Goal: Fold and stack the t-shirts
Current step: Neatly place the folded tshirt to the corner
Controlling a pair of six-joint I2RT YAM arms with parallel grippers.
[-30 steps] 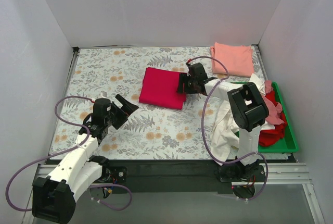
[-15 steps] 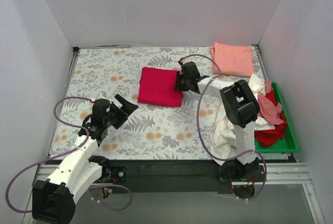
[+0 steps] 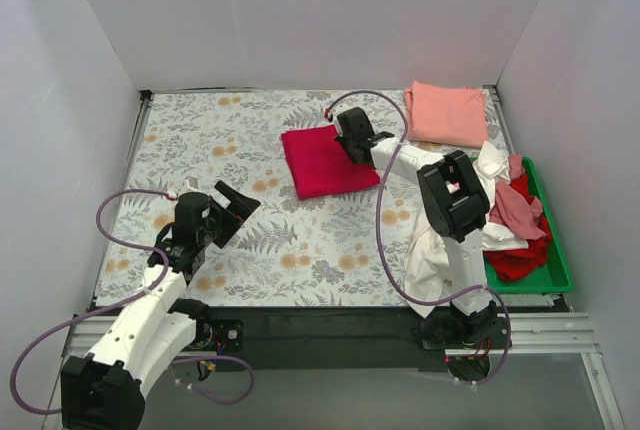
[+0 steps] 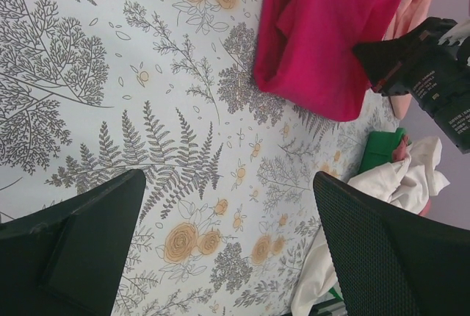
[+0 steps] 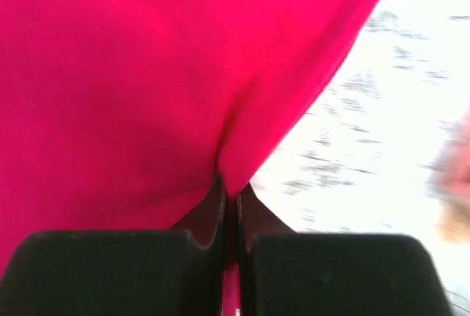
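A folded crimson-red t-shirt (image 3: 326,163) lies mid-table, turned at an angle. My right gripper (image 3: 348,143) is at its back right edge, shut on a pinch of the red cloth (image 5: 183,73); the cloth runs down between the closed fingertips (image 5: 233,200). A folded salmon-pink t-shirt (image 3: 447,113) sits at the back right corner. My left gripper (image 3: 236,204) hovers over the table's front left, open and holding nothing (image 4: 231,246). From the left wrist view the crimson shirt (image 4: 316,37) lies ahead, with the right gripper's black body (image 4: 426,73) beside it.
A green tray (image 3: 552,268) at the right edge holds a pile of white, red (image 3: 520,258) and pink (image 3: 512,208) shirts. A white shirt (image 3: 430,250) spills over its left rim onto the table, behind the right arm. White walls enclose the table on three sides.
My right gripper closed on the crimson shirt's right edge and moved toward the back, turning the shirt. The left arm stayed nearly still.
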